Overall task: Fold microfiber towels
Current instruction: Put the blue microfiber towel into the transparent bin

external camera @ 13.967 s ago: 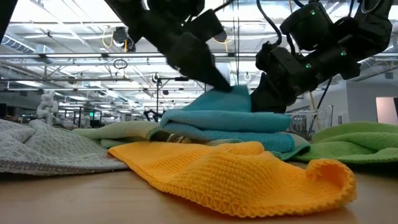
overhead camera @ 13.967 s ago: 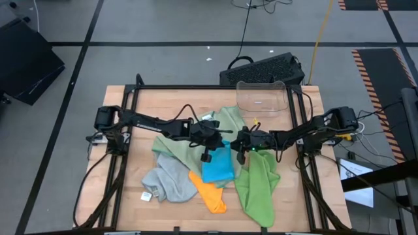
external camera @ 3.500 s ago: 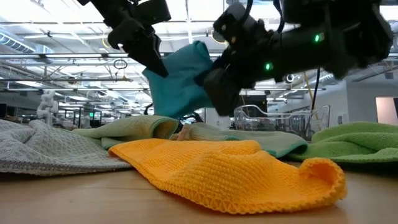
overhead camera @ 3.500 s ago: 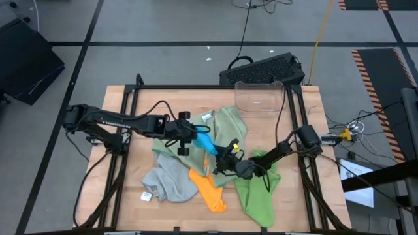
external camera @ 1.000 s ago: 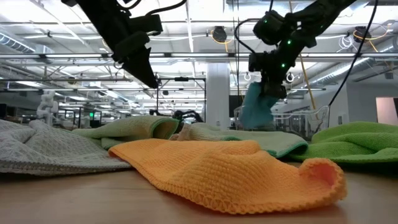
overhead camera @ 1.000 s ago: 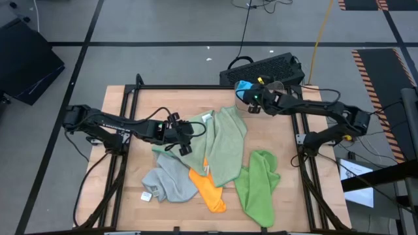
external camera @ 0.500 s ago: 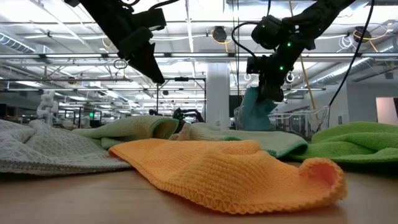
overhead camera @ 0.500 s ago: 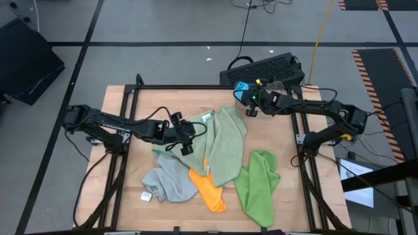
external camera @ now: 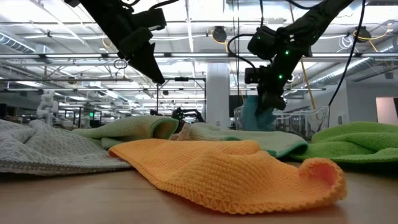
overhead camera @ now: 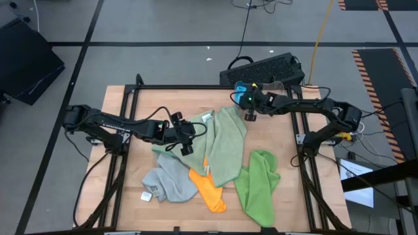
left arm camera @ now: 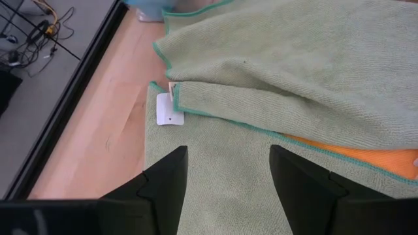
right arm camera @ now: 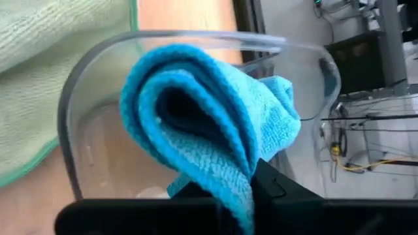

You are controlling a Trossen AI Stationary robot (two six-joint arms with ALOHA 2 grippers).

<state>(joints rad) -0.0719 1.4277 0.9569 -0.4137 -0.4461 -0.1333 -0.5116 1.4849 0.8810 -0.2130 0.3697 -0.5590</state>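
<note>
My right gripper (overhead camera: 243, 95) is shut on a folded bright blue towel (right arm camera: 202, 117) at the far right of the table, at the near rim of a clear bin (right arm camera: 196, 38). My left gripper (overhead camera: 185, 135) hangs open above the sage green towel (left arm camera: 294, 59), touching nothing; its fingers stand over the cloth near a small white tag (left arm camera: 170, 111). The sage green towel lies spread over the table's middle. Grey (overhead camera: 166, 179), orange (overhead camera: 209, 192) and lime green (overhead camera: 258, 186) towels lie crumpled toward the near edge. My right gripper pinches the folded blue towel between its two fingers, near one end of the bundle (right arm camera: 238, 179); several layers are caught. The fingers slant down from the table's right. The towel hangs below them (external camera: 252, 115), curled over at the bin's rim; whether it rests on the bin I cannot tell.
A black speaker (overhead camera: 261, 68) lies on the floor beyond the table's far edge. Black frame rails (overhead camera: 124, 130) run along the table's left and right sides. Bare wood shows at the far left and near left of the table.
My right gripper has risen a little and moved with the blue towel to the clear bin and has turned its wrist; the towel now hangs against the bin. My left gripper has moved aside, risen a little and opened.
</note>
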